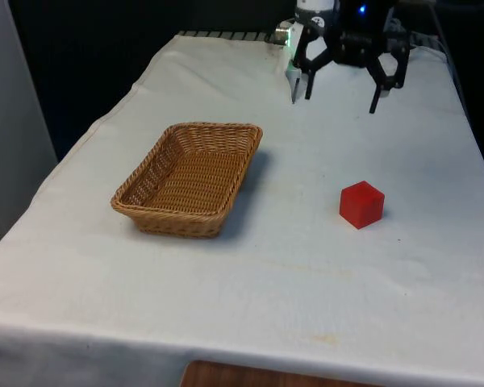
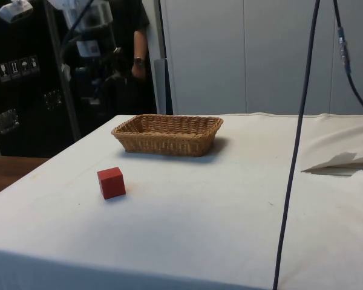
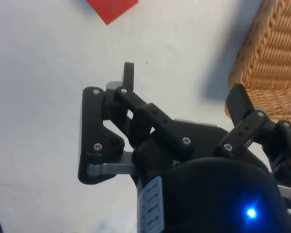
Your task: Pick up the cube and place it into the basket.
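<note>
A red cube (image 1: pixel 361 204) sits on the white cloth toward the front view's right, well apart from the basket. The side view has the cube (image 2: pixel 111 182) nearer the camera than the basket (image 2: pixel 163 144). A rectangular wicker basket (image 1: pixel 177 222) with nothing in it lies at the front view's left-centre. My gripper (image 1: pixel 341 101) hangs open high above the table, about as far along it as the cube, with nothing between its fingers. In the wrist view the gripper (image 3: pixel 184 87) is spread wide over bare cloth, with the cube's corner (image 3: pixel 111 8) on one side ahead and the basket wall (image 3: pixel 276 48) on the other.
A black cable (image 2: pixel 299 145) hangs down in front of the side view. The pointed tip of another arm's gripper shows at that view's right. A person's arm (image 2: pixel 138 42) shows behind the table's far end. Open cloth separates cube and basket.
</note>
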`<move>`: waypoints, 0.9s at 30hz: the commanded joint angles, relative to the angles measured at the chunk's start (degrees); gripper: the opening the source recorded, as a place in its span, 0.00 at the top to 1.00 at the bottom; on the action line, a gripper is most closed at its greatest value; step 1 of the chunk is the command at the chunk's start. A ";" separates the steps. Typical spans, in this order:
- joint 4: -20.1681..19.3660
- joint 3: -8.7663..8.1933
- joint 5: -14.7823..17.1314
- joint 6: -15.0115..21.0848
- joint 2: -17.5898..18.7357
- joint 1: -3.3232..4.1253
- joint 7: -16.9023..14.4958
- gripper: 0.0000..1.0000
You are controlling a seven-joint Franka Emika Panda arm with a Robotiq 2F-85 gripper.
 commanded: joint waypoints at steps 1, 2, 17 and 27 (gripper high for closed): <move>0.06 0.23 0.29 1.15 0.52 0.11 0.46 0.00; 0.06 0.40 0.23 1.55 0.80 0.11 0.69 0.00; 1.43 1.83 1.72 6.76 5.39 -0.17 3.61 0.00; 1.72 2.12 3.27 9.68 7.85 -0.17 5.67 0.00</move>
